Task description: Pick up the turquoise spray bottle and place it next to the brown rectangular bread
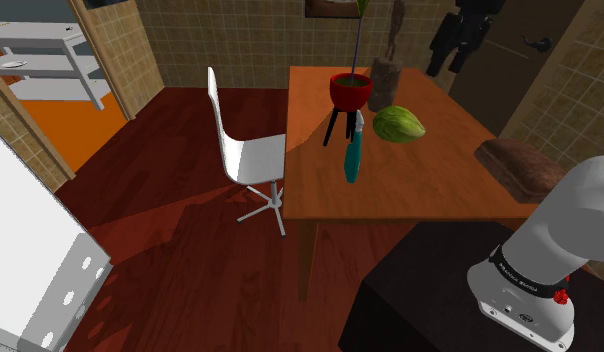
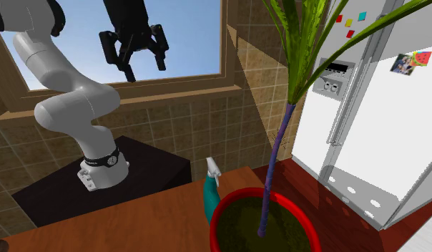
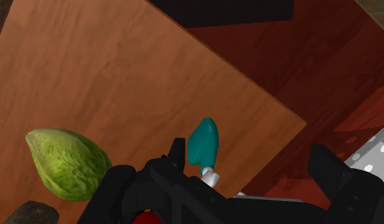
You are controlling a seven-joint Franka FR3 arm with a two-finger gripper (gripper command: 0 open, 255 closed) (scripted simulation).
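Shoulder view: I see the turquoise spray bottle [image 1: 352, 155] standing on the wooden table [image 1: 420, 185], just beside the black-legged stand of a red plant pot [image 1: 350, 92]. A green leafy vegetable [image 1: 398, 124] lies near it. The brown bread [image 1: 520, 165] rests at the table's edge toward this view's right, well apart from the bottle. A white chair [image 1: 245, 150] stands by the table. In the second exterior view my gripper [image 2: 144, 68] hangs high above the table, fingers spread apart, holding nothing.

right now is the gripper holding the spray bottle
No, the open gripper hangs in the air, while the spray bottle sits on the table.
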